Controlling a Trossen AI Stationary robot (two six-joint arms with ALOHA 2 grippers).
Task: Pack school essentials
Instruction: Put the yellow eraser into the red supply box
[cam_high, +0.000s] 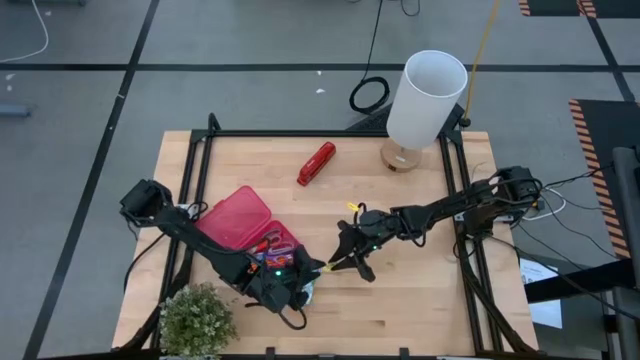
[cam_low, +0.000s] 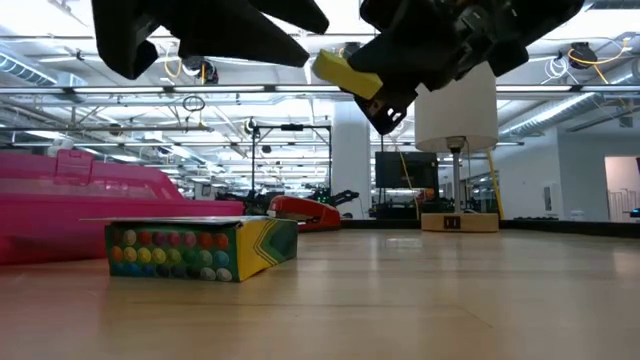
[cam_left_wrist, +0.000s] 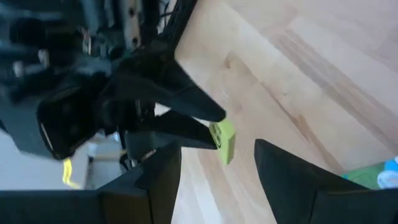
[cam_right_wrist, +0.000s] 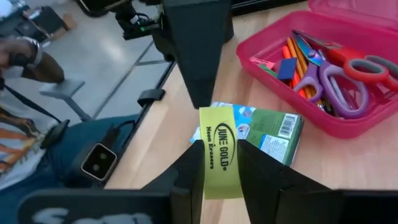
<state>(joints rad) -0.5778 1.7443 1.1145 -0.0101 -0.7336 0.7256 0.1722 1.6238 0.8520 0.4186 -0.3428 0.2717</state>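
One light, stiff yellow neon eraser (cam_right_wrist: 219, 160) pinched flat-sided by right gripper (cam_right_wrist: 217, 163), likely slip-prone; left gripper (cam_left_wrist: 214, 168) agape nearby, empty

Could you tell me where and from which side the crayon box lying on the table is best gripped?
Grip the crayon box across its two long narrow edges, coming straight down from above. It lies flat on the table beside the pink case, so its top face and narrow sides are free.

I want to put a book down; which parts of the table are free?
Free: bare wood between the red stapler and the right pincer, and the near-right corner. Crowded: near-left, with pink case, plant, crayon box, left pincer.
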